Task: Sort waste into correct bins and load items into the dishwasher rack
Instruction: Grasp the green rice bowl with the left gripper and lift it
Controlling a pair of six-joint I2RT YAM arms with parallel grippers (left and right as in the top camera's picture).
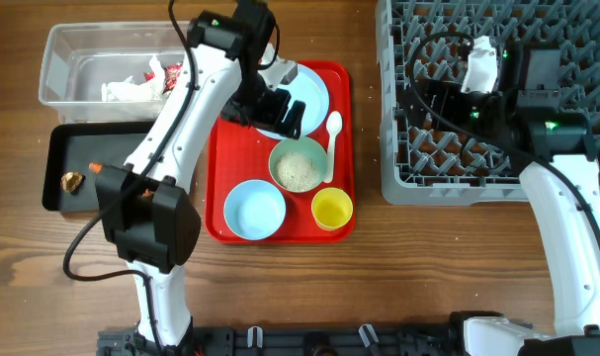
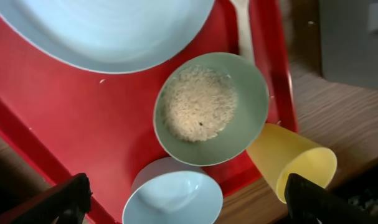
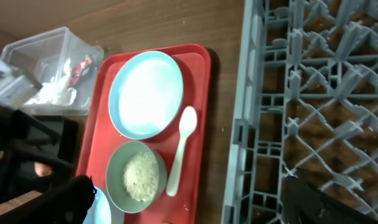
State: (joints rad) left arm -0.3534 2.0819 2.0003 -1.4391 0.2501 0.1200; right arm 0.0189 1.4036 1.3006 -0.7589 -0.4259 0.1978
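Observation:
My left gripper [image 1: 278, 114] [image 2: 189, 202] is open and empty, above the light blue plate [image 1: 314, 91] [image 2: 114, 31] on the red tray. A pale green bowl [image 1: 300, 165] [image 2: 210, 109] holds white rice [image 2: 198, 112]. The light blue bowl [image 1: 254, 210] [image 2: 173, 196], yellow cup [image 1: 332, 209] [image 2: 294, 162] and white spoon [image 1: 332, 138] [image 3: 181, 149] are also on the tray. My right gripper [image 1: 425, 99] [image 3: 189, 202] is open and empty over the grey rack [image 1: 497, 168] [image 3: 313, 93]. The clear tub [image 1: 67, 59] holds the white wrapper [image 1: 129, 89] and the red wrapper [image 1: 171, 74]. The black tray [image 1: 57, 148] holds the carrot [image 1: 99, 168] and the brown scrap [image 1: 72, 181].
The red serving tray [image 1: 225, 178] lies between the bins on the left and the rack on the right. A strip of bare wood table [image 1: 367, 119] separates the tray from the rack. The left arm reaches over the black tray and the red tray's left edge.

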